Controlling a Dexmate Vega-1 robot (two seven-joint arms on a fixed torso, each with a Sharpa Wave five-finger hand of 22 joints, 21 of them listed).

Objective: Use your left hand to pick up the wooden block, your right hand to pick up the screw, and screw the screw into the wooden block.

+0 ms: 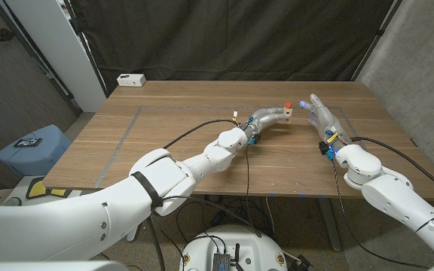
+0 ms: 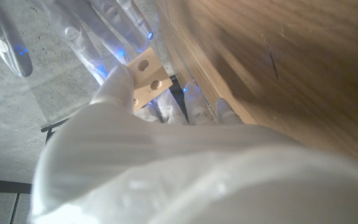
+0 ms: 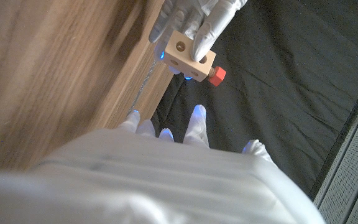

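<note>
My left hand point(image 1: 265, 117) holds the pale wooden block point(image 1: 284, 114) up above the middle of the table point(image 1: 191, 139). The red-headed screw point(image 1: 288, 105) sits in the block, its head sticking out of one face. In the right wrist view the block point(image 3: 188, 53) shows round holes, with the screw head point(image 3: 216, 76) at its side. My right hand point(image 1: 319, 114) hovers just right of the block, fingers spread, holding nothing. In the left wrist view the block point(image 2: 146, 78) sits at my left hand's point(image 2: 120, 106) fingertips, with the right hand's fingers point(image 2: 92, 31) beyond it.
A small white box point(image 1: 131, 79) lies at the table's back left corner. A blue stool point(image 1: 32, 147) stands on the floor to the left. A faint taped rectangle point(image 1: 138, 120) marks the tabletop. A dark curtain point(image 1: 239, 38) hangs behind.
</note>
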